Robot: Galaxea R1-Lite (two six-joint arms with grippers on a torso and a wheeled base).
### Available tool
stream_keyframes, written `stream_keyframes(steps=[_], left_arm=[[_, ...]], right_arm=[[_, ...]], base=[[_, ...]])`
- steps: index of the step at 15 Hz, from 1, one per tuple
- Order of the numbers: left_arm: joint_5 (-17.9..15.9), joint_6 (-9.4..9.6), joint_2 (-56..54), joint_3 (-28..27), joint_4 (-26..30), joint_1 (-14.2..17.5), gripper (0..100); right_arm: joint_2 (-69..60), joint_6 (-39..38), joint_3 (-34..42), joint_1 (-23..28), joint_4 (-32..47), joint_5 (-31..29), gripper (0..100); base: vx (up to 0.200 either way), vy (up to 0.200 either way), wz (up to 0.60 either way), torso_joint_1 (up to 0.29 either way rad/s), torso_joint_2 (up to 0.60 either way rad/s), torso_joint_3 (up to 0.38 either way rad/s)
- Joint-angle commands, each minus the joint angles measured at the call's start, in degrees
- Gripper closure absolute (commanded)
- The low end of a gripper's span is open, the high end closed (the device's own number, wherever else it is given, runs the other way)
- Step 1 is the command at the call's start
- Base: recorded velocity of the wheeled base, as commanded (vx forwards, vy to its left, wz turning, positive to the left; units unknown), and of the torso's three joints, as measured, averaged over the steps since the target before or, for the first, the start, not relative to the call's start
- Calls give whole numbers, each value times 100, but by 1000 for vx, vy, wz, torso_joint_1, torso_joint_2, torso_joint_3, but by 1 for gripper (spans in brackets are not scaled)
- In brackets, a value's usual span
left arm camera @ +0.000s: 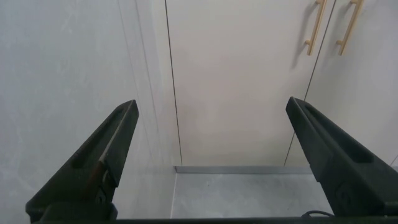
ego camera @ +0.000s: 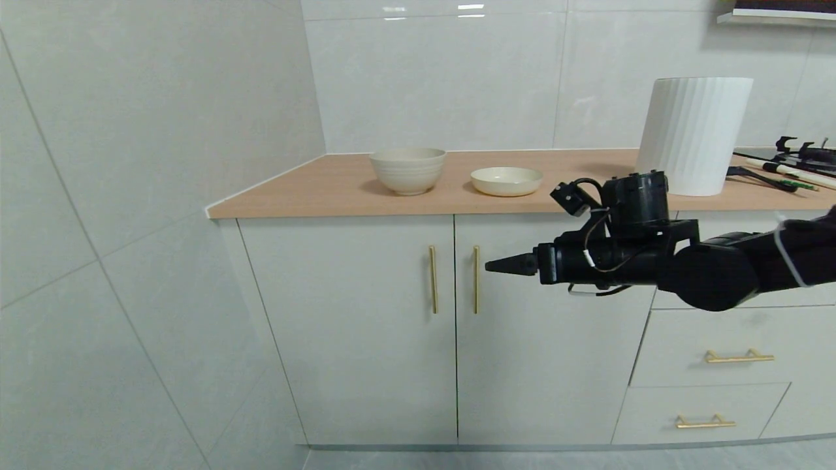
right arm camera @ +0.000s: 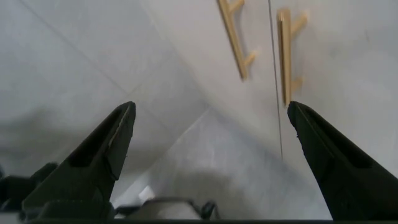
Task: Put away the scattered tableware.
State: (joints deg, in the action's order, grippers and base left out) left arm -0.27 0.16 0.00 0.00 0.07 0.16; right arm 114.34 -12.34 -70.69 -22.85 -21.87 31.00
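A beige ribbed bowl (ego camera: 408,170) and a shallow cream plate (ego camera: 507,181) stand side by side on the wooden counter (ego camera: 313,189), near its front edge. My right gripper (ego camera: 503,264) hangs in front of the closed cabinet doors, below the plate, its tip just right of the right brass handle (ego camera: 476,279). In the right wrist view it (right arm camera: 210,109) is open and holds nothing, with both handles (right arm camera: 284,56) ahead. My left gripper (left arm camera: 211,102) is open and empty, low down facing the left cabinet door (left arm camera: 236,87) and the floor.
A tall white ribbed container (ego camera: 695,134) stands on the counter right of the plate, with dark utensils (ego camera: 784,173) beyond it. Two drawers with brass pulls (ego camera: 738,357) lie right of the double doors. A tiled wall (ego camera: 130,196) closes the left side.
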Motion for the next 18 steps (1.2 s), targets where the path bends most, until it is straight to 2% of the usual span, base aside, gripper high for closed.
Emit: stream_keyframes(steps=[1, 4, 8, 13, 18], left_arm=[[0, 2, 0, 0, 1, 2, 0], [0, 2, 0, 0, 1, 2, 0], [0, 2, 0, 0, 1, 2, 0], [0, 2, 0, 0, 1, 2, 0], [0, 2, 0, 0, 1, 2, 0]], right_arm=[[810, -6, -516, -62, -168, -6, 0], [1144, -102, -727, -124, -195, -6, 0], [1601, -471, -902, -124, -916, -50, 0], [1803, -814, -1043, -124, -1311, -77, 0], [2084, -946, -1298, -132, -1364, -367, 0]], base=[[0, 0, 0, 0, 0, 0], [0, 0, 0, 0, 0, 0], [0, 0, 0, 0, 0, 0], [0, 0, 0, 0, 0, 0], [0, 0, 0, 0, 0, 0]])
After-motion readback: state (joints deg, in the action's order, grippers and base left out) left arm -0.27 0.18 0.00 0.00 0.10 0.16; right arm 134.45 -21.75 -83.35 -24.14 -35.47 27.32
